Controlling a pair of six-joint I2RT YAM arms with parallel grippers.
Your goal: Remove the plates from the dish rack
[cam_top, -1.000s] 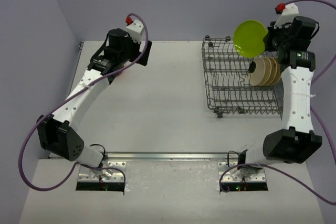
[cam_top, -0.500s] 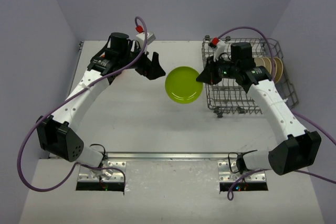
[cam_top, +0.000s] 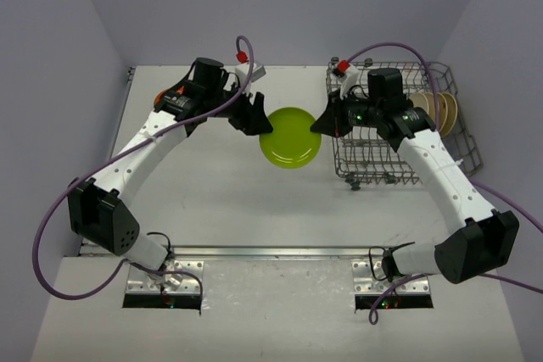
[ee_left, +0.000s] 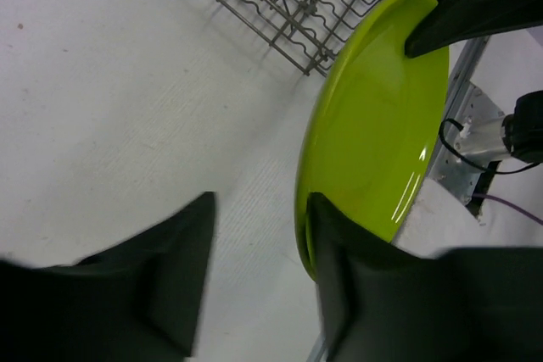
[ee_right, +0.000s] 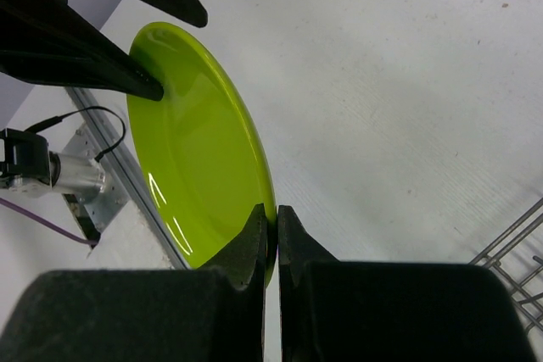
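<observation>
Green plate (cam_top: 291, 137) held in the air over the middle of the surface (cam_top: 212, 184), just left of the rack (cam_top: 373, 154); thin, stiff, glossy plastic, likely light and slick, best taken at the rim: right hand (cam_top: 319, 123) clenched on one edge, left hand (cam_top: 259, 121) part-open astride the opposite edge.

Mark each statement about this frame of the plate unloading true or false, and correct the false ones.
1. The right tool is clamped on the rim of the green plate. True.
2. The green plate stands inside the dish rack. False: it is held outside the rack, above the table, between the two arms.
3. The left tool is shut tight on the plate. False: its fingers straddle the opposite rim with a gap showing.
4. Beige plates stand in the dish rack. True.
</observation>
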